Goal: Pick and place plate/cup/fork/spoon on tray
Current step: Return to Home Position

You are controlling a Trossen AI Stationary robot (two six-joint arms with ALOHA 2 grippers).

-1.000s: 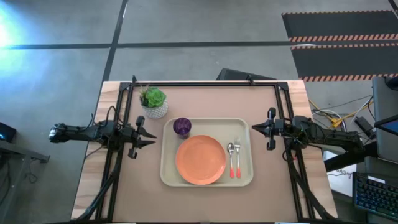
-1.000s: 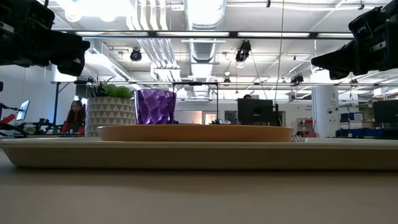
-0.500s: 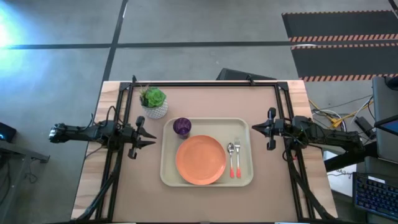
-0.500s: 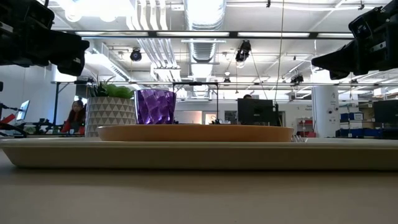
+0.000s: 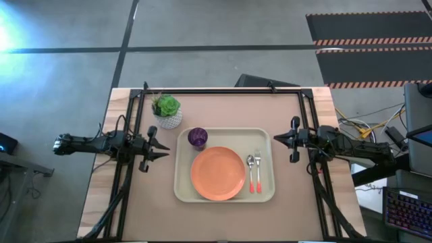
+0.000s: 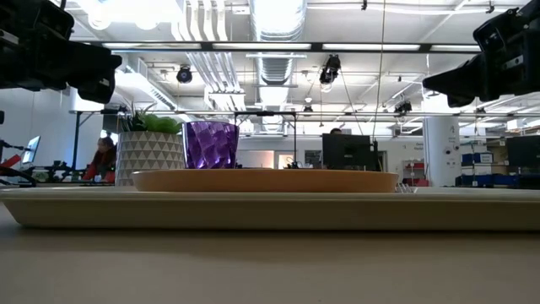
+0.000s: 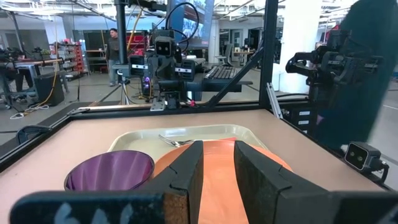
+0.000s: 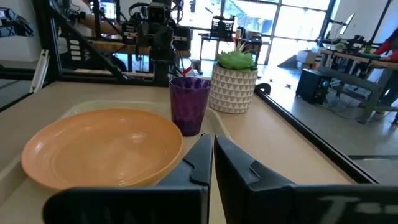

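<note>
Now, your left gripper (image 7: pixel 217 146) has its fingers slightly apart and empty; your right gripper (image 8: pixel 212 140) has them together. Between the two sets of tips lies the tray (image 5: pixel 182 192), carrying plate (image 5: pixel 217 173), cup (image 5: pixel 197 137), fork (image 5: pixel 257 173) and spoon (image 5: pixel 250 173). Dip while retracting and the left tips could clip the cup just ahead. Only the high view separates fork from spoon; the low view shows both grippers above the rim.
</note>
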